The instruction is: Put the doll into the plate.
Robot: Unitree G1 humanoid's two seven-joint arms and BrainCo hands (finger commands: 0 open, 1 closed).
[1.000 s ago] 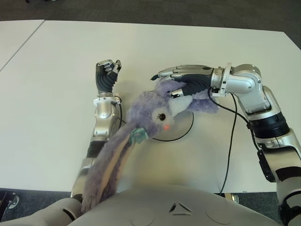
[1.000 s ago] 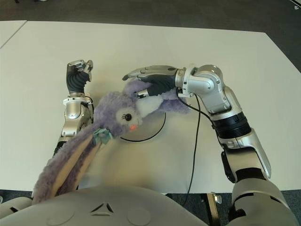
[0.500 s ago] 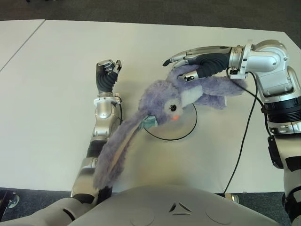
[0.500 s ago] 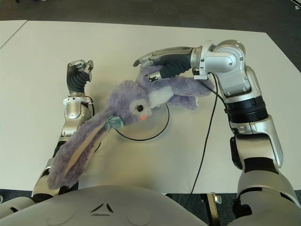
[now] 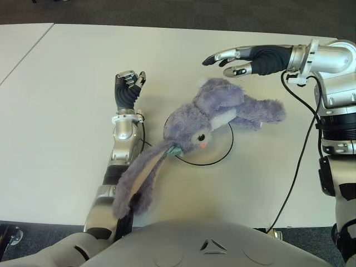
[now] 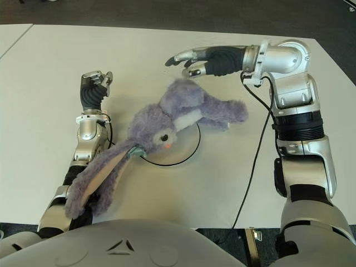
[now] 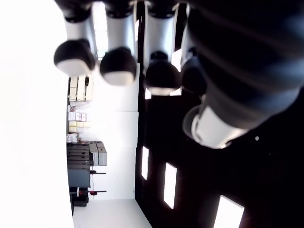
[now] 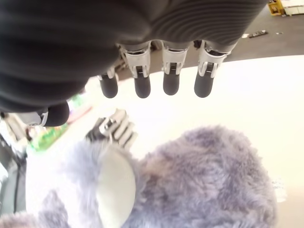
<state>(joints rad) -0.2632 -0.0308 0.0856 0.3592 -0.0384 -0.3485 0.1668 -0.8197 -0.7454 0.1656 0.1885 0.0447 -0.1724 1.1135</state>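
The doll [image 5: 217, 114] is a purple plush rabbit with a white chest. It lies across the round, dark-rimmed plate [image 5: 220, 160], head toward me. Its long ears [image 5: 139, 178] trail off the plate over my left forearm. My right hand [image 5: 222, 62] hovers open just beyond and above the doll, fingers stretched out and holding nothing. The right wrist view shows the doll [image 8: 204, 185] free below those straight fingers [image 8: 171, 85]. My left hand [image 5: 128, 89] stands upright left of the plate, fingers [image 7: 114, 66] curled on nothing.
The white table [image 5: 67, 111] spreads wide to the left and far side. A black cable [image 5: 297, 167] hangs from my right arm down across the table's right part. A second table's corner [image 5: 16, 41] shows at far left.
My right hand carried the doll rightward over the plate, let go of it and rose away to the right. The doll dropped onto the plate. The left hand stayed still.
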